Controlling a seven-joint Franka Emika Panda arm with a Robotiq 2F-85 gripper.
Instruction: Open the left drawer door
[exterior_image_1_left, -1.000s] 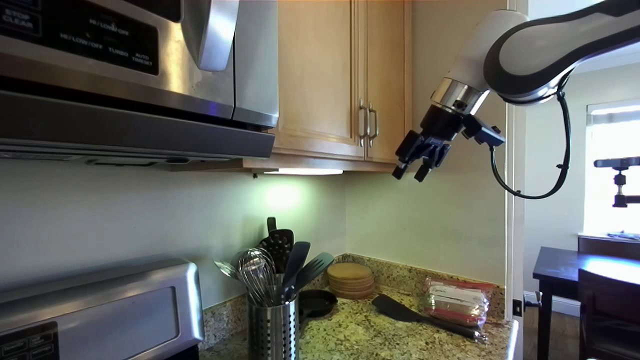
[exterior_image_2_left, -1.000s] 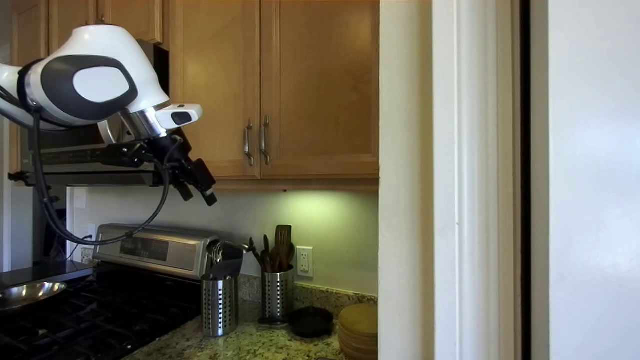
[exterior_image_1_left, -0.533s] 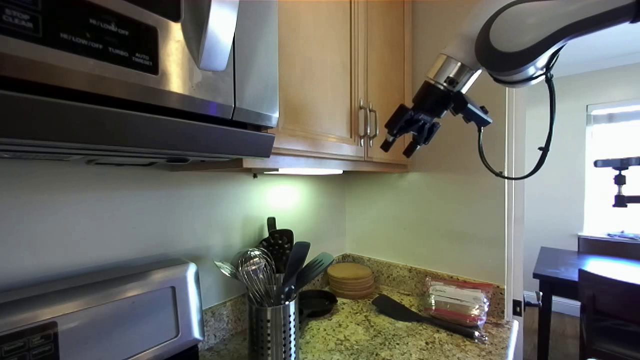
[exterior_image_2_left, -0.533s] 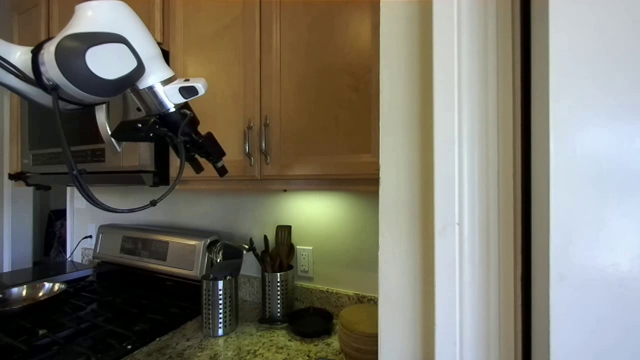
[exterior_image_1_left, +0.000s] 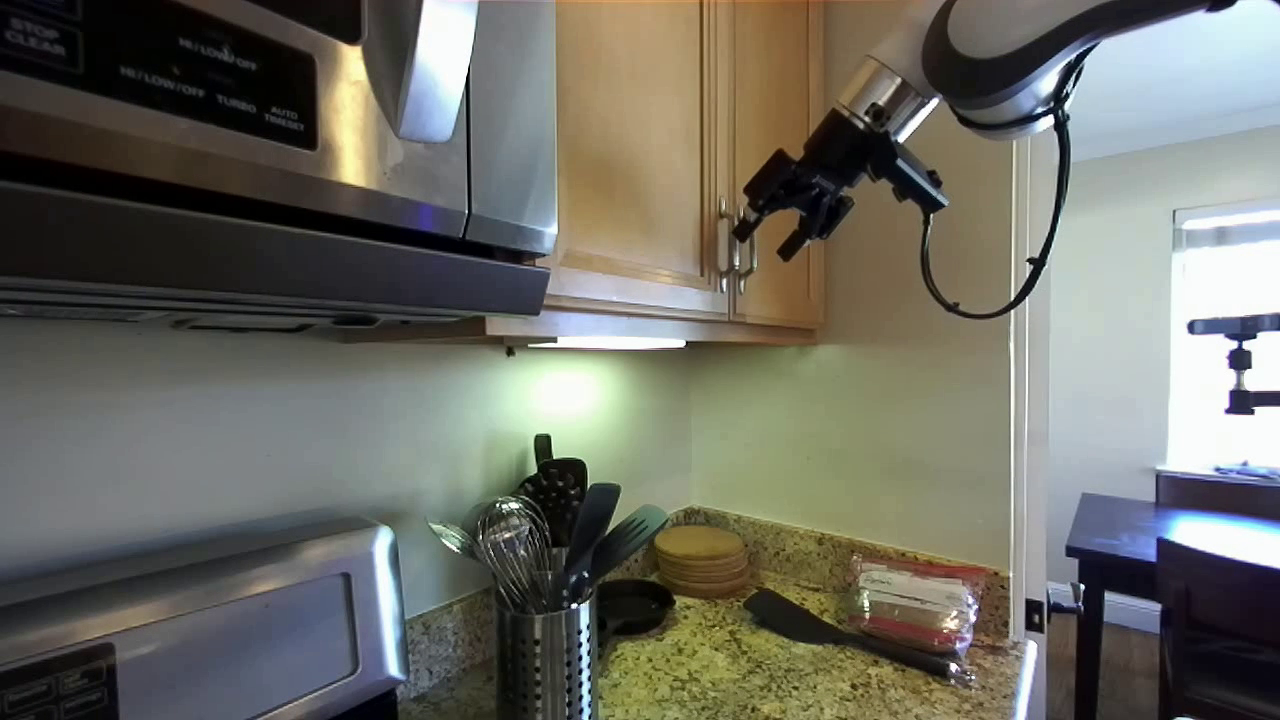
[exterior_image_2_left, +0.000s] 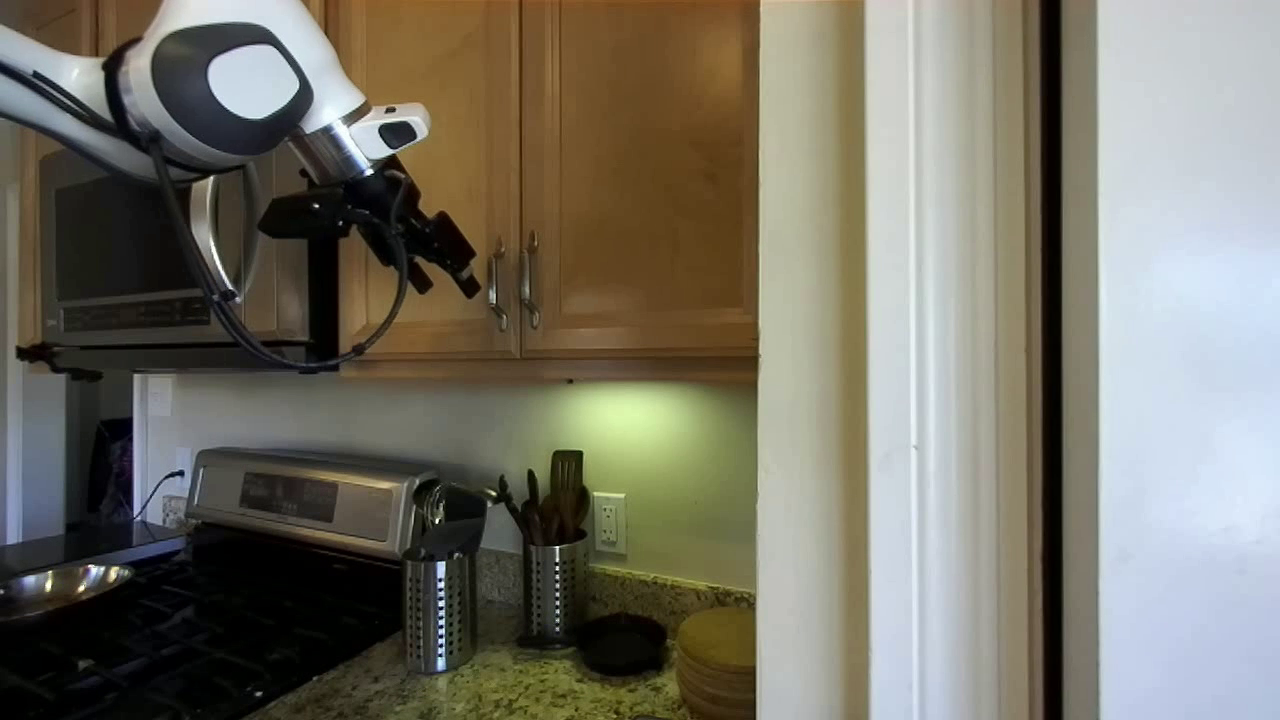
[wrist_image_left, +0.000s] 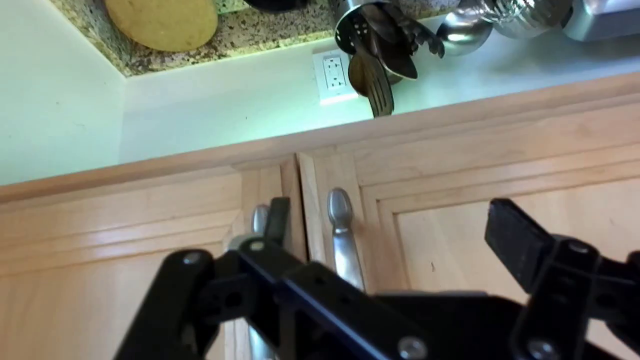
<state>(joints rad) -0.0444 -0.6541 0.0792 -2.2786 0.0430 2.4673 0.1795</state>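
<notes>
Left upper cabinet door (exterior_image_2_left: 455, 120) closed, bar handle (wrist_image_left: 345, 245) ungripped; pincer (exterior_image_1_left: 768, 238) spread, empty. Grasp, pull remain.

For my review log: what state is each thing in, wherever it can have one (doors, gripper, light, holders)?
Left cabinet door, closed
Right cabinet door, closed
Gripper, open, holding nothing
Microwave door, shut, partly hidden
Under-cabinet light, on
Front utensil holder, upright, filled
Back utensil holder, upright, filled
Wall outlet, nothing plugged in
Black skillet, right way up
Black spatula, lying flat
Clear bag, cannot tell whether sealed
</notes>
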